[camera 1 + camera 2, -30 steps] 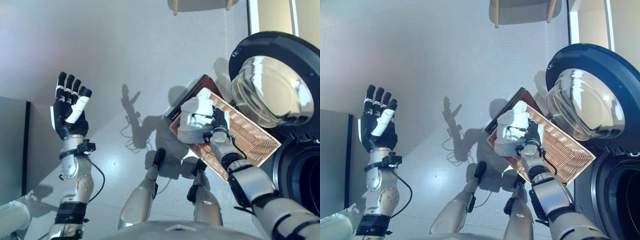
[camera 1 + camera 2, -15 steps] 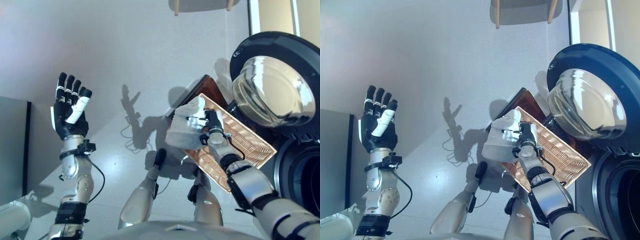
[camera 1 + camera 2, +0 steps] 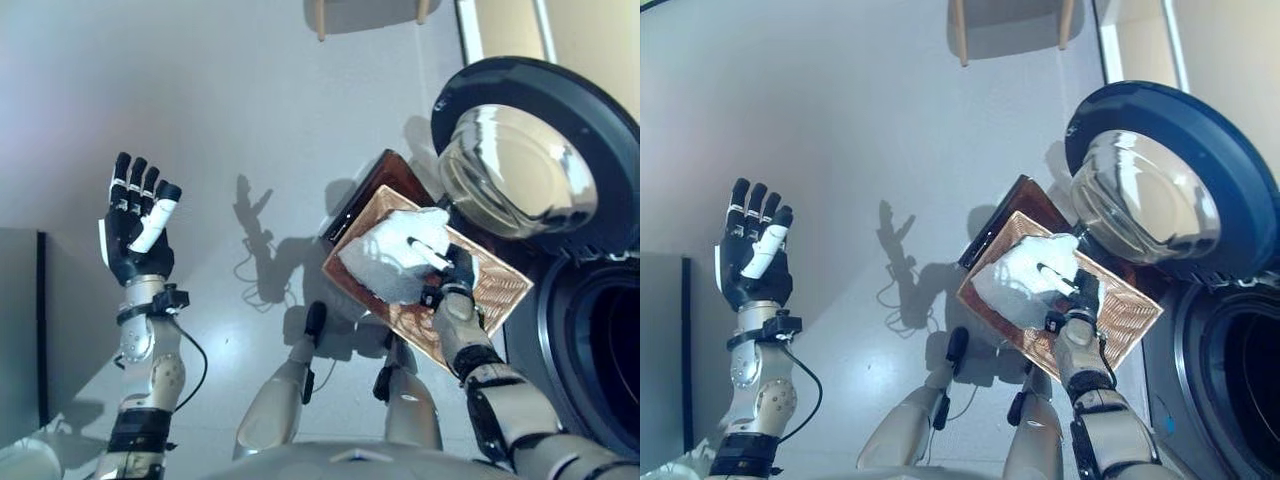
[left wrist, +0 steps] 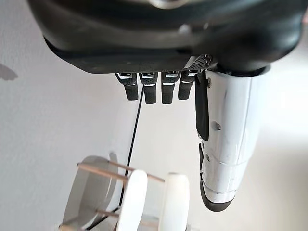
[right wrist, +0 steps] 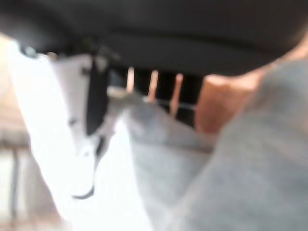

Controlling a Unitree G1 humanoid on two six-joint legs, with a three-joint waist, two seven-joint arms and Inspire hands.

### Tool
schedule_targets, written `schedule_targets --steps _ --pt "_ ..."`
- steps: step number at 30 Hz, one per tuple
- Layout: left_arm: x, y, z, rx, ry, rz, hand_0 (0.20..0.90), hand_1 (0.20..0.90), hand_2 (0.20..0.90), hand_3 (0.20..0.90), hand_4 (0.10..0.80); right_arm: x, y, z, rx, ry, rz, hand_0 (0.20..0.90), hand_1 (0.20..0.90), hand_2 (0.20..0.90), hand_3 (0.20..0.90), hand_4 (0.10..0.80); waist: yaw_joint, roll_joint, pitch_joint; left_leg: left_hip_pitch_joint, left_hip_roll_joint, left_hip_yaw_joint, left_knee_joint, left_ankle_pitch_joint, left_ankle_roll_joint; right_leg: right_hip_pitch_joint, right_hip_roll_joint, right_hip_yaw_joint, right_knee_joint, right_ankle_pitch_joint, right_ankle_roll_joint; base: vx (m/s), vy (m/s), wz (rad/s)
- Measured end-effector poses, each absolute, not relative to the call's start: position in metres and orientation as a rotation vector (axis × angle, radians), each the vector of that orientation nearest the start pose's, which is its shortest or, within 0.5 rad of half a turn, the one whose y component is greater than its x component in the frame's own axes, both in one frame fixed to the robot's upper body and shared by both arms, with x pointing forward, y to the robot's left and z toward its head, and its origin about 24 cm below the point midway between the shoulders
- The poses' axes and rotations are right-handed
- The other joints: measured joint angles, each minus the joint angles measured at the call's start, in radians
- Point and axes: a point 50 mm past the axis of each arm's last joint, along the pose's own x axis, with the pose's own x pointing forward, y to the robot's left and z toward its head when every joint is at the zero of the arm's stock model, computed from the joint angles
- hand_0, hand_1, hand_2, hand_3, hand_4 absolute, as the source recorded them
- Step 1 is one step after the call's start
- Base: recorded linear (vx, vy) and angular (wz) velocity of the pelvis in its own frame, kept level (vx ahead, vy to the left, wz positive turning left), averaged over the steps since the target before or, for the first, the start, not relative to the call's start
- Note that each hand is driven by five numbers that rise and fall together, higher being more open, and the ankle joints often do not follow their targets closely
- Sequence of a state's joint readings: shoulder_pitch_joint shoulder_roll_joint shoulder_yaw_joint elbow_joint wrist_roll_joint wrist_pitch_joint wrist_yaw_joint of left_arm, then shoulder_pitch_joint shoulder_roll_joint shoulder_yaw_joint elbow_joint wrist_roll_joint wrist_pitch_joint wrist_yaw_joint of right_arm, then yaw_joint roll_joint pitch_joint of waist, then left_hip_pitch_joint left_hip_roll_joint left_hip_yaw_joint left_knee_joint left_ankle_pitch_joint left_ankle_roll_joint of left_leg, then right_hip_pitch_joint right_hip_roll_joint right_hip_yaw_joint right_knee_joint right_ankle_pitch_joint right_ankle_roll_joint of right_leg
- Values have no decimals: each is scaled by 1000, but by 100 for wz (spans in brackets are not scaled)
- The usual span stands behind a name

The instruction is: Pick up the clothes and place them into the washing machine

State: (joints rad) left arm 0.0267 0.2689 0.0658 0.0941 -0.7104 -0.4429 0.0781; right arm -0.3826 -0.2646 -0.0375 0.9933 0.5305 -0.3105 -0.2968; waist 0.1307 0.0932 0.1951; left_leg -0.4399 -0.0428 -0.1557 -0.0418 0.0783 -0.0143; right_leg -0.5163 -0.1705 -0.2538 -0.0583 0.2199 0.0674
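The right hand (image 3: 455, 278) grips a white cloth (image 3: 392, 262) over the wicker basket (image 3: 497, 290); the left hand (image 3: 135, 225) is raised, fingers straight.

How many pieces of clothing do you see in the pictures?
1: a white cloth, gripped by the right hand over the wicker basket beside the washing machine. More may lie hidden beneath it.
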Motion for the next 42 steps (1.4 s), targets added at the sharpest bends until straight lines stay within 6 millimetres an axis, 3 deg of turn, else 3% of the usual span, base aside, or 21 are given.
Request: schedule_targets --steps 2,9,17,25,30,33,35,39,42 --pt "234 245 59 -416 -327 284 900 900 900 900 800 271 -263 -39 273 285 -641 200 200 200 200 300 -12 -4 1 34 4 13 -4 -9 14 27 5 10 -2 0 0 46 -12 -14" --pt "228 246 48 -427 -293 301 900 900 900 900 800 250 -277 -40 351 209 -695 200 200 200 200 300 -47 -9 3 79 16 36 -22 -10 21 57 21 32 -15 1 0 32 -15 -9" --pt "221 246 39 -460 -276 348 900 900 900 900 800 225 -272 -36 493 65 -669 200 200 200 200 300 -90 -10 3 119 18 65 -37 -15 30 75 25 62 -15 2 -1 3 -1 -17" --pt "214 249 34 -464 -255 370 900 900 900 900 800 206 -274 -55 670 58 -857 200 200 200 200 300 -100 -11 2 117 10 102 -37 -19 36 51 24 108 -15 8 8 -56 18 -16" --pt "208 252 28 -461 -232 385 900 900 900 900 800 206 -285 -60 770 44 -1013 200 200 200 200 300 -107 -8 -2 99 8 133 -36 -23 41 17 24 132 -14 16 8 -39 35 -18" --pt "208 252 24 -474 -216 393 900 900 900 900 800 216 -297 -54 901 -24 -1140 200 200 200 200 300 -104 0 -1 80 0 152 -36 -23 42 -17 22 161 -16 32 8 -5 19 -8" --pt "208 251 22 -483 -205 390 900 900 900 900 800 225 -309 -43 970 -92 -1205 200 200 200 200 300 -96 27 -2 80 -3 150 -36 -25 44 -17 20 163 -18 34 8 12 36 -14" --pt "211 245 21 -483 -200 347 900 900 900 900 800 232 -346 -16 971 -200 -1292 200 200 200 200 300 -74 84 -5 79 -9 154 -37 -26 47 -19 15 172 -18 36 12 18 26 -14" --pt "211 243 21 -478 -193 335 900 900 900 900 800 241 -362 6 972 -262 -1300 200 200 200 200 300 -57 101 -13 63 -11 171 -37 -27 50 -47 15 188 -17 40 16 5 15 -10"
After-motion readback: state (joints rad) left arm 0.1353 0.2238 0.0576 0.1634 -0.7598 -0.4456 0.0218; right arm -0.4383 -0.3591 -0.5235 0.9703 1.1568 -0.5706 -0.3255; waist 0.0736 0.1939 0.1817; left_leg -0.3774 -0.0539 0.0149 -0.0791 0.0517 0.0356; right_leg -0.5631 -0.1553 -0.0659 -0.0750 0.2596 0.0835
